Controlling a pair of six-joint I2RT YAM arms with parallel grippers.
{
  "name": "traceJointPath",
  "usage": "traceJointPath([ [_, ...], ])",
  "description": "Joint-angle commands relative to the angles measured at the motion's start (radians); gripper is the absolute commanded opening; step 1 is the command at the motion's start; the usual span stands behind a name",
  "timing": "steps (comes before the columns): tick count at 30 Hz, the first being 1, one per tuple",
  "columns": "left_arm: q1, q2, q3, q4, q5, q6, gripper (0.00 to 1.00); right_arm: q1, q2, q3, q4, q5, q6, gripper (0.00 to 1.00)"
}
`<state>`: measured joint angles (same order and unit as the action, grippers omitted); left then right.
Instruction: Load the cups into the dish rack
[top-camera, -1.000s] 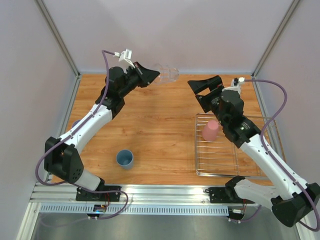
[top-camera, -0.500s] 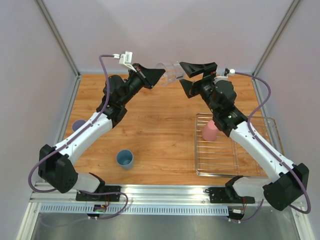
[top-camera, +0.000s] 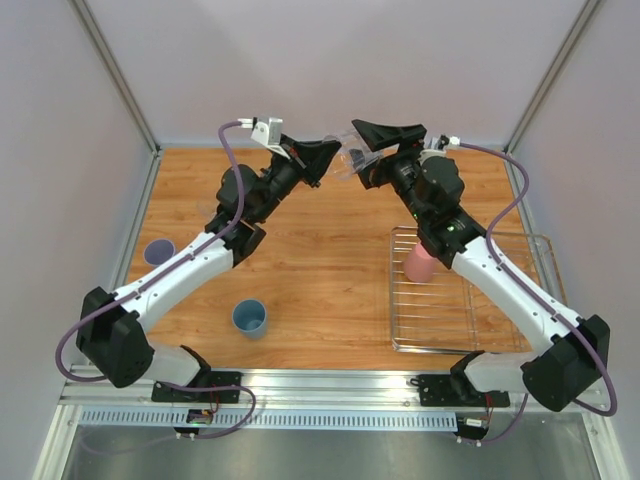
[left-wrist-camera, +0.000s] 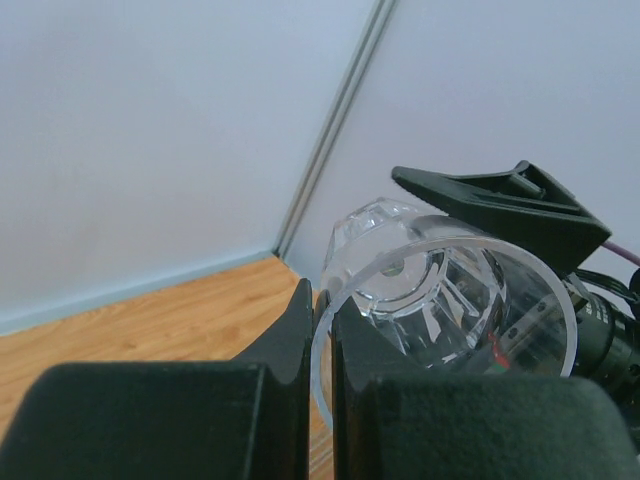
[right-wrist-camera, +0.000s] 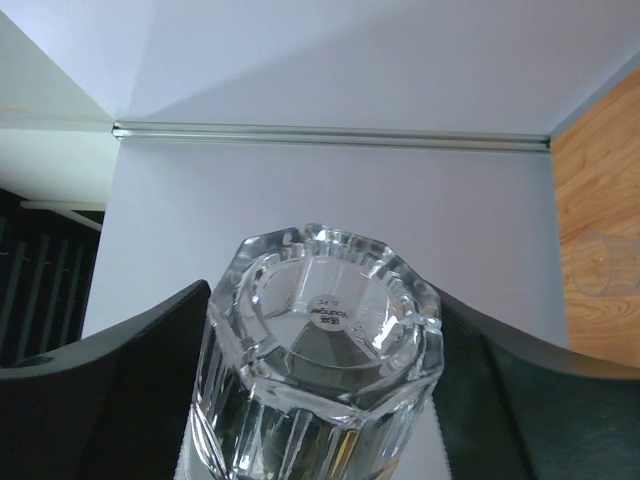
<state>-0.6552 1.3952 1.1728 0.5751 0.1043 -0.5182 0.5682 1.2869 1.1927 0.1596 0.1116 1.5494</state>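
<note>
- Left gripper (left-wrist-camera: 321, 335) is pinched tight on the rim wall of the clear glass tumbler (left-wrist-camera: 430, 280), holding it on its side, high over the back of the bench (top-camera: 320, 250).
- Right gripper (top-camera: 362, 153) has its jaws spread wide, one on either side of that tumbler's faceted base. Whether they press the glass, I cannot tell.
- Pink cup (top-camera: 420, 262) sits on the dish rack (top-camera: 440, 322).
- Blue cup (top-camera: 250, 318) and lavender cup (top-camera: 158, 250) stand on the bench, well apart.
</note>
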Motion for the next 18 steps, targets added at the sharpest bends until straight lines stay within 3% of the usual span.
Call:
traceJointPath([
  [1, -0.014, -0.048, -0.028, 0.112, -0.011, 0.102, 0.00, 0.002, 0.009, 0.068, 0.051, 0.003, 0.020, 0.70],
  [3, -0.014, -0.053, -0.030, 0.108, -0.008, 0.112, 0.00, 0.002, 0.005, 0.065, 0.052, 0.008, 0.014, 0.55],
  [4, -0.014, -0.056, -0.029, 0.103, 0.004, 0.115, 0.00, 0.002, 0.003, 0.062, 0.055, 0.010, 0.011, 0.34],
  [5, -0.014, -0.059, -0.028, 0.098, 0.014, 0.116, 0.00, 0.004, 0.000, 0.064, 0.048, 0.013, 0.008, 0.23],
  [7, -0.014, -0.062, -0.030, 0.085, 0.026, 0.119, 0.03, 0.002, -0.004, 0.074, 0.026, 0.020, -0.026, 0.09],
  [9, -0.014, -0.065, -0.025, 0.060, 0.028, 0.135, 0.17, 0.001, -0.006, 0.105, -0.006, 0.025, -0.054, 0.00],
  [10, -0.014, -0.070, -0.022, 0.049, 0.029, 0.141, 0.42, 0.001, -0.006, 0.113, -0.041, 0.026, -0.084, 0.00],
  [12, -0.014, -0.084, -0.013, 0.014, 0.026, 0.165, 0.74, -0.001, -0.014, 0.125, -0.066, 0.031, -0.121, 0.01],
  [13, -0.015, -0.087, -0.007, -0.007, 0.021, 0.178, 0.97, -0.005, -0.018, 0.125, -0.096, 0.034, -0.141, 0.00],
  [18, -0.012, -0.169, 0.041, -0.208, -0.029, 0.268, 1.00, -0.102, -0.092, 0.101, -0.269, 0.075, -0.377, 0.01],
])
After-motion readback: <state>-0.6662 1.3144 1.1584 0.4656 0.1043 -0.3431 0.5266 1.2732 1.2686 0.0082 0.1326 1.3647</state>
